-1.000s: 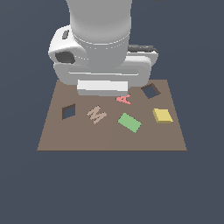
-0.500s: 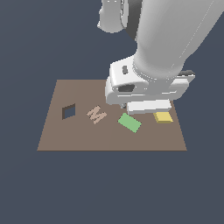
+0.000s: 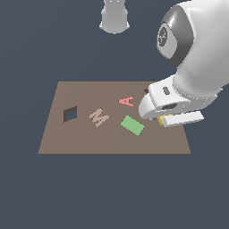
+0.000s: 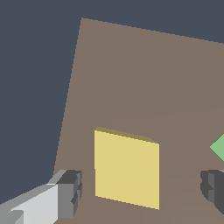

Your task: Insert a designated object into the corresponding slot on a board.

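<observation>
Arm: glossy white shell, rounded links.
Dark grey joint cap; tool [image 4: 142, 188] has grey ribbed fingertips [image 4: 72, 192].

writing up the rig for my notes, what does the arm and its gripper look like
The arm is glossy white with smooth, rounded shells and a round dark grey cap with a small marking on one joint. The hand block is white and boxy with dark recessed slots. The gripper has pale grey fingers ending in dark grey, ribbed pads. No cables show.

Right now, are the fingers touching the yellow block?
Apart. The wrist view shows bare board between the yellow block and each of the fingers.
</observation>
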`<state>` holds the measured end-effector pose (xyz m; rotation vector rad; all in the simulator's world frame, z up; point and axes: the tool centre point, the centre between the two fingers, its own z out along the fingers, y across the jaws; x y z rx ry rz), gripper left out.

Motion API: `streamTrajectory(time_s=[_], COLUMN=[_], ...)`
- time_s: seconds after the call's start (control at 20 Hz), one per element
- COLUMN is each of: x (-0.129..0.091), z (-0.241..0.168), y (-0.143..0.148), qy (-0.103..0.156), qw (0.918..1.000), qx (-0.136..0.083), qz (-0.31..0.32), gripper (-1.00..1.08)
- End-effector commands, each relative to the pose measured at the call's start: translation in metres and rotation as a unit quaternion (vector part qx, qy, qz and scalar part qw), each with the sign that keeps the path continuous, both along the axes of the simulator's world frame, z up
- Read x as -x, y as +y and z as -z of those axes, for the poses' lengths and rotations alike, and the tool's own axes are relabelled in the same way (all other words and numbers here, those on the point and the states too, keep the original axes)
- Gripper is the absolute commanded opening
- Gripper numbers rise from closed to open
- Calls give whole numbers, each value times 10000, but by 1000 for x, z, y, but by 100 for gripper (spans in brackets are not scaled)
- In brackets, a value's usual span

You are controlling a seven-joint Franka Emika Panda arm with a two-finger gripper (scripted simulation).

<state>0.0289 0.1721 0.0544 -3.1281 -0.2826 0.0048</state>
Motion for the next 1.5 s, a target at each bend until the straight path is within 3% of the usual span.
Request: streamTrajectory(time_s=[0.0,0.9,0.95,1.45], x=[-2,-2,-2,-2], z=[4,24,24,24], y=[9,10,10,9], qy=[-15,-15,-15,-19], qw=[10000,10000,10000,10000], qx=[-1,2,2,2], qz=[-44,-52,-52,-49], gripper=[100,100,-100,-100])
